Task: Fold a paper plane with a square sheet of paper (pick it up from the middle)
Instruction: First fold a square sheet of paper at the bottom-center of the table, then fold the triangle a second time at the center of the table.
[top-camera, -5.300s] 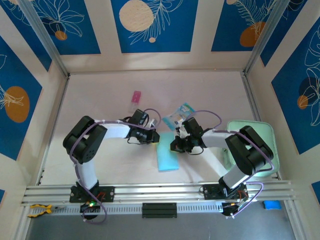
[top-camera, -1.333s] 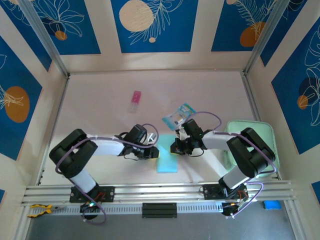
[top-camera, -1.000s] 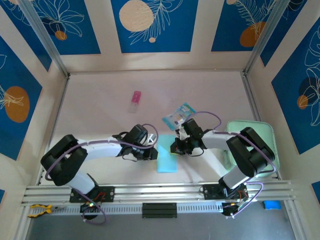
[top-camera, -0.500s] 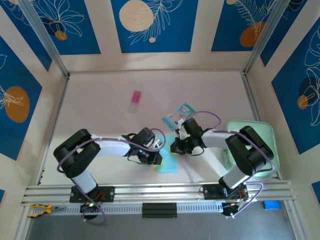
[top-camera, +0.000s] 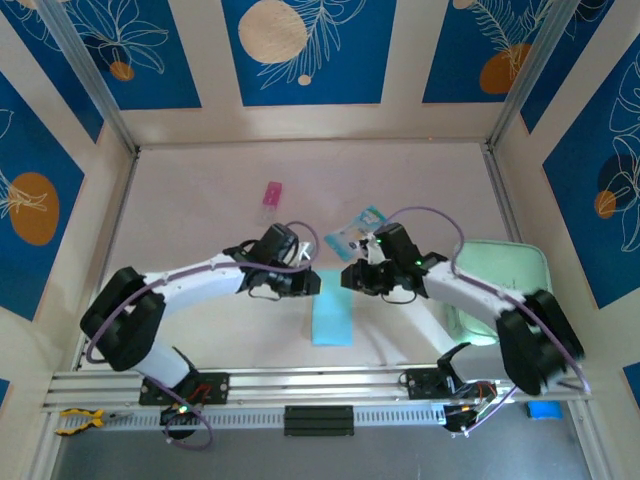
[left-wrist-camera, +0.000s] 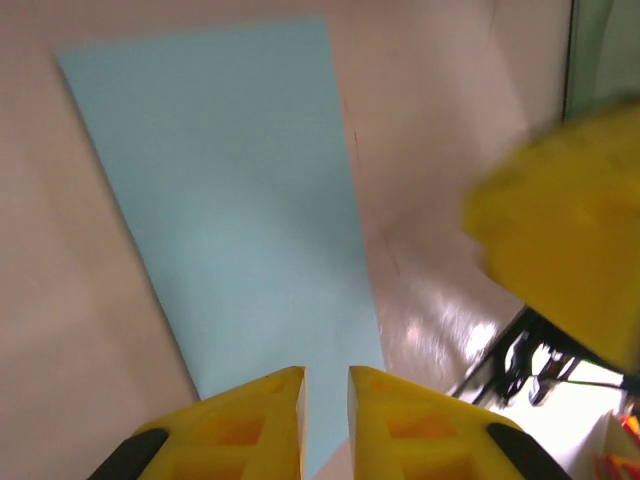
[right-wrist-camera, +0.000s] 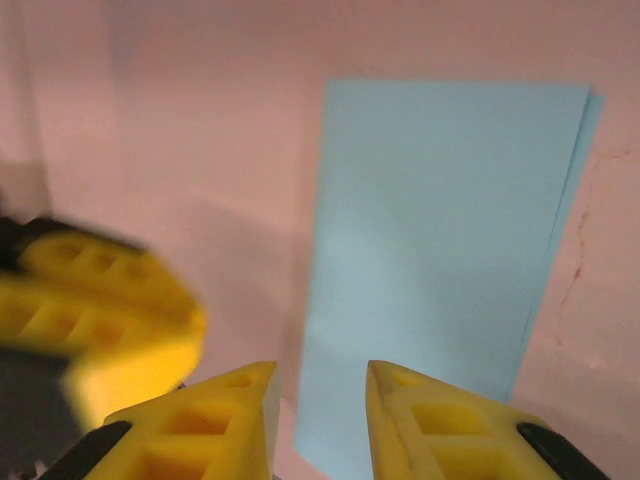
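The square sheet of paper (top-camera: 331, 320) is laid flat for folding below the left end effector (left-wrist-camera: 326, 378) and right end effector (right-wrist-camera: 321, 375), both parted, empty.

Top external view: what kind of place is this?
Probably a lab robot cell: a pale table boxed in by blue leaf-print wall panels, two white arms on an aluminium rail at its near edge.
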